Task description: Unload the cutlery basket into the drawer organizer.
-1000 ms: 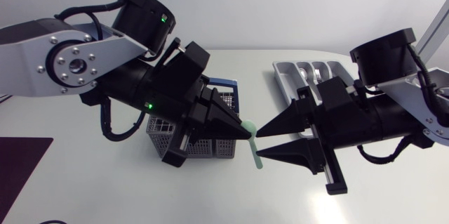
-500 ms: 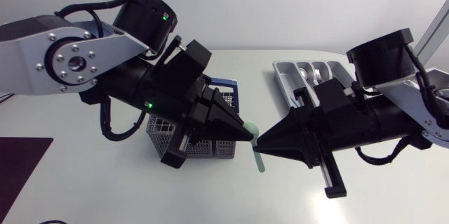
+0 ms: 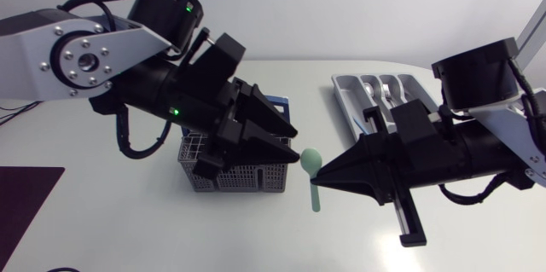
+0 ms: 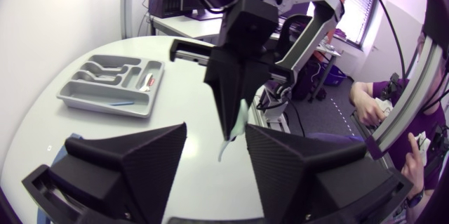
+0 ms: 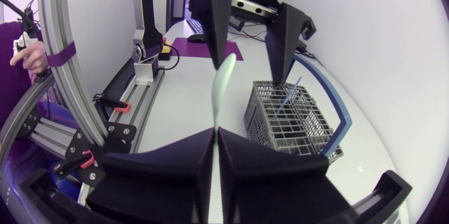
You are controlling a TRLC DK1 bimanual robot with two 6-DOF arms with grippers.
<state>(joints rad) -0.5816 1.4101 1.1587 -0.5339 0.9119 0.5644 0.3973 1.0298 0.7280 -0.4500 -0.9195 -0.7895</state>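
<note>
A mint-green spoon [image 3: 312, 171] hangs above the table just right of the wire cutlery basket [image 3: 235, 176]. My right gripper [image 3: 321, 177] is shut on its neck, handle pointing down. My left gripper [image 3: 294, 144] stands open a little to the left of the spoon, above the basket, with nothing between its fingers. In the left wrist view the spoon [image 4: 236, 127] sits at the tip of the right gripper [image 4: 231, 134], ahead of my open left gripper [image 4: 216, 155]. From the right wrist, the spoon [image 5: 223, 83] rises out of the shut right gripper [image 5: 215, 137]. The grey drawer organizer [image 3: 342, 95] lies at the back right.
Several metal pieces of cutlery [image 3: 385, 91] lie in the organizer's compartments. A blue-handled utensil [image 5: 286, 98] stands in the basket [image 5: 298, 127]. The organizer [image 4: 105, 104] sits well behind the right arm. A dark mat [image 3: 26, 195] lies at the table's left edge.
My right gripper has shut on the spoon. My left gripper has opened, let the spoon go and drawn back to the left, over the basket.
</note>
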